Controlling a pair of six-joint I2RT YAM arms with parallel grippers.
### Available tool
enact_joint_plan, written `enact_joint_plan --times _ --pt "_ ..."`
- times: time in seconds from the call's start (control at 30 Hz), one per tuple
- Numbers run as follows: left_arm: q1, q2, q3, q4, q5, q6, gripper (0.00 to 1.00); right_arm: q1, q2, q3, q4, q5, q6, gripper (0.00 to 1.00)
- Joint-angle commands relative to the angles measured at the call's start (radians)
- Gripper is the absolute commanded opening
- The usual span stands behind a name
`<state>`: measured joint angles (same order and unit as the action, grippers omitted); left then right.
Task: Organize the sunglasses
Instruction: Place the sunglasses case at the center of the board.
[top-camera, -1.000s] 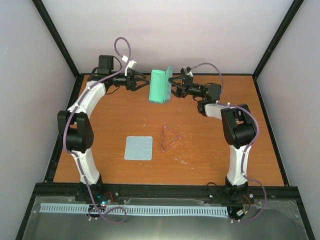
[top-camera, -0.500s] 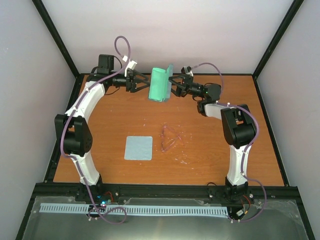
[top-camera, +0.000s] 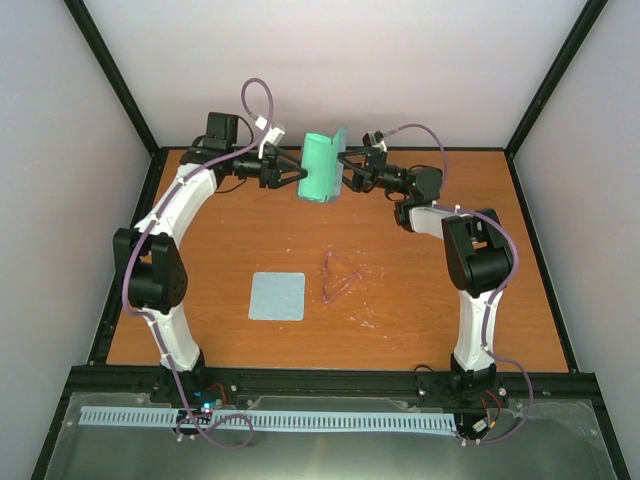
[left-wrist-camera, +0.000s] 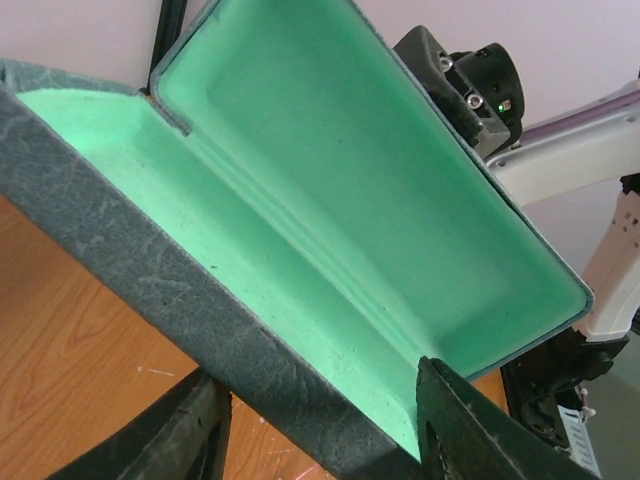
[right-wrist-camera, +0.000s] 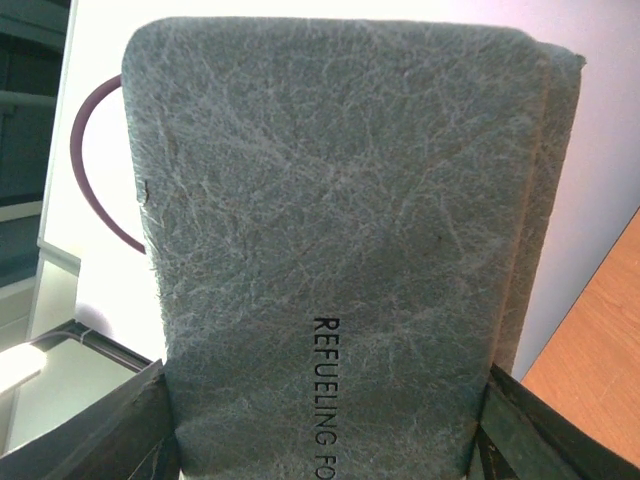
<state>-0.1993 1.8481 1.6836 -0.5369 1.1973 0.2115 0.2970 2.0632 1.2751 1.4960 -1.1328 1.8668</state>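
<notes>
1. Top view: the case (top-camera: 320, 170) is open with its green lining showing. It is held up off the table (top-camera: 430, 300) at the far side, between both hands. The right hand (top-camera: 348, 170) grips it from the right. The left hand (top-camera: 293, 172) is at its left edge, jaws spread in a V. The sunglasses (top-camera: 340, 274) lie loose mid-table as a faint triangle outline, well apart from the case. The cloth (top-camera: 277, 296) lies flat just left of them.
2. Left wrist view: this looks straight into the open case, lid swung wide, nothing inside. The fingers (left-wrist-camera: 195, 440) straddle the near wall of the lower shell. I can't tell whether they're clamped on it or only around it.
3. Right wrist view: the case's grey textured outside fills the frame. This hand's fingers (right-wrist-camera: 150, 420) sit against both sides, so it has a firm hold on the case.
4. Step, as I read it: getting the case open and ready. The sunglasses aren't touched yet.
5. Next move likely needs one hand to steady the open case or set it down. The other hand then goes for the sunglasses with a low, careful pinch, since the frame is thin and flat on the table.
</notes>
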Motion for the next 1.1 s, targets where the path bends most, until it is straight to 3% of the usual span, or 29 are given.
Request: enact_joint_plan --times 0.0,0.23,0.33,0.37,0.4,0.43,0.47,0.5,0.77,0.87,0.93,1.0,1.03,1.07 --pt "-0.035 -0.007 0.003 -0.004 0.011 0.01 0.46 0.008 -0.025 0.033 0.182 0.029 -0.013 0.05" --pt "-0.048 -0.006 0.024 -0.02 -0.042 0.018 0.12 0.014 -0.026 0.016 0.182 0.018 -0.012 0.13" --pt "-0.048 -0.006 0.058 -0.063 -0.099 0.074 0.07 0.014 -0.024 -0.001 0.182 0.016 -0.007 0.31" --pt "-0.048 -0.006 0.071 -0.076 -0.12 0.095 0.06 0.014 -0.023 -0.009 0.181 0.015 -0.006 0.38" --pt "-0.048 -0.006 0.084 -0.09 -0.141 0.112 0.06 0.013 -0.024 -0.018 0.181 0.012 -0.008 0.52" --pt "-0.046 -0.007 0.097 -0.102 -0.167 0.128 0.05 0.013 -0.024 -0.029 0.181 0.012 -0.01 0.68" --pt "-0.046 -0.006 0.11 -0.115 -0.191 0.147 0.05 0.012 -0.027 -0.04 0.181 0.01 -0.011 0.95" --pt "-0.046 -0.007 0.126 -0.13 -0.216 0.168 0.04 0.008 -0.029 -0.056 0.181 0.006 -0.014 1.0" --pt "-0.046 -0.007 0.208 -0.196 -0.511 0.444 0.01 -0.129 -0.15 -0.326 0.166 -0.022 -0.077 1.0" --pt "-0.055 -0.003 0.195 -0.207 -0.592 0.588 0.01 -0.185 -0.217 -0.407 -0.036 -0.066 -0.231 1.0" --pt "-0.072 0.0 0.165 -0.206 -0.652 0.68 0.01 -0.211 -0.278 -0.426 -0.326 -0.073 -0.439 1.0" --pt "-0.095 0.004 0.123 -0.198 -0.728 0.772 0.01 -0.232 -0.362 -0.375 -0.876 -0.024 -0.817 1.0" --pt "-0.107 0.006 0.1 -0.191 -0.763 0.808 0.01 -0.237 -0.394 -0.295 -1.264 0.056 -1.063 1.0" --pt "-0.117 0.008 0.08 -0.184 -0.791 0.842 0.01 -0.236 -0.404 -0.211 -1.534 0.127 -1.252 1.0"
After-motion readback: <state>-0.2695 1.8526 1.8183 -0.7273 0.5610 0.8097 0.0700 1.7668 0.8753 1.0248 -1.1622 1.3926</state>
